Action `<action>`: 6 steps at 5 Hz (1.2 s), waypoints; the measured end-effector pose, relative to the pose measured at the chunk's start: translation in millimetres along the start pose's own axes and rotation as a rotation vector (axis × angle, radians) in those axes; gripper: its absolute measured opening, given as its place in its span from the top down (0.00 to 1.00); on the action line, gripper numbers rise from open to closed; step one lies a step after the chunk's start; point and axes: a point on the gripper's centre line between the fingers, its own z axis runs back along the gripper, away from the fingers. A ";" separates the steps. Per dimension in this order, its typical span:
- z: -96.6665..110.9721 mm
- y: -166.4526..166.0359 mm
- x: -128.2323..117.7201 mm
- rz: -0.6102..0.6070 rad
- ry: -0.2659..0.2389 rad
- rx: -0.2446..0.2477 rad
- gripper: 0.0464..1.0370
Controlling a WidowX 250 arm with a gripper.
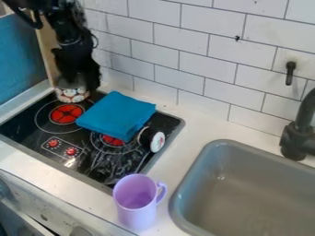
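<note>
At the far left, a blue panel [18,60] is seen beside a black stove top [25,120] with red rings. Over the back left corner of the stove, the black two-finger gripper [78,83] is held, tipped down. How wide it is opened cannot be told, nor whether anything is gripped. The thing nearest to it, a small white round pot with red and dark marks [72,95], is seen right at its tip, a little to the left and toward the front. The pot is partly hidden, so which way its long side is turned cannot be told.

Next, a folded bright blue cloth [117,115] is laid flat on the stove, with part of a red ring covered. Just to its right, a dark round can with a white end [152,139] is tipped on its side, with the white end turned to the right. A reddish picture can be seen there, but no words can be made out. Nearer the front, a light purple plastic mug [136,207] is stood upright on the white counter [190,124], with its handle turned to the right. Farther right, a grey sink [246,184] is set in, by a black tap [298,138].
</note>
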 end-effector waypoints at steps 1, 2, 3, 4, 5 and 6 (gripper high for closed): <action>5.3 14.0 -35.4 0.002 0.064 0.041 0.04; 12.8 22.2 -72.2 0.014 0.118 0.034 0.04; 29.8 23.4 -104.0 0.049 0.147 0.018 0.04; 48.4 12.6 -128.9 0.089 0.168 -0.043 0.04; 63.8 -7.9 -145.5 0.090 0.168 -0.114 0.04; 69.6 -12.6 -140.3 0.085 0.151 -0.107 0.04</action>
